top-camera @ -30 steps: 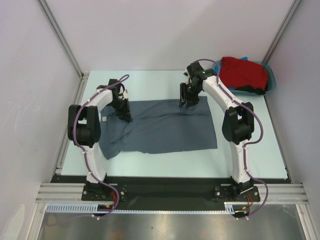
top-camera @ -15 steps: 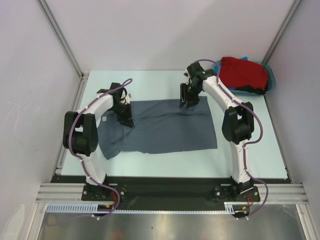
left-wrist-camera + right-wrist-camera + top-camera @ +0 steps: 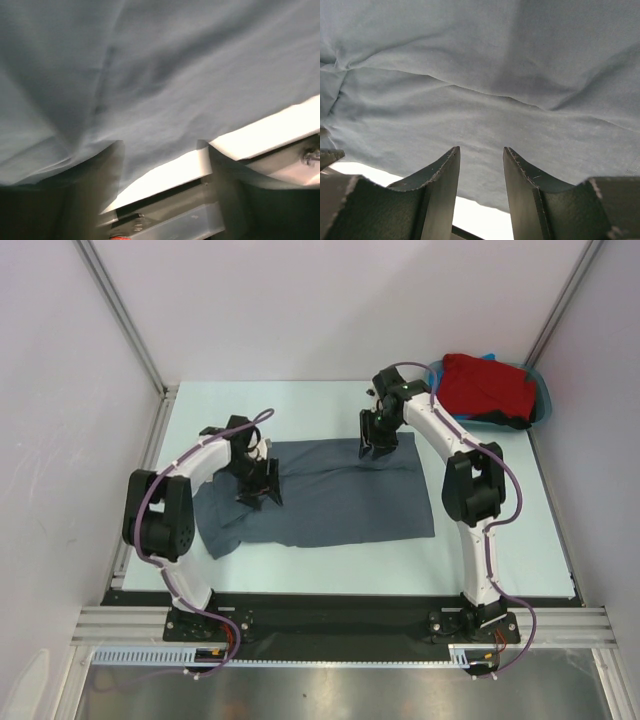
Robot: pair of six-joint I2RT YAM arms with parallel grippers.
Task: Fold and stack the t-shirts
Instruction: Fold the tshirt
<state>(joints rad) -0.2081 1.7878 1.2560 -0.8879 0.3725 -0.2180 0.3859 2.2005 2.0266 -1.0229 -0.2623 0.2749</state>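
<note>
A slate-grey t-shirt lies spread across the middle of the table, with a creased flap at its left end. My left gripper sits low over the shirt's left part, fingers spread wide. In the left wrist view its jaws are open, and the grey cloth runs past the fingertips. My right gripper hovers at the shirt's far edge. In the right wrist view it is open with nothing between the fingers, and the shirt fills most of the frame. A red t-shirt lies bunched at the back right.
The red shirt rests in a teal tub in the back right corner, with bits of blue and black cloth at its edges. Grey walls and metal posts close in the table. A metal rail runs along the near edge.
My left gripper has moved right and nearer across the shirt's left part, and its jaws have opened, letting go of the cloth. The right arm has not moved.
</note>
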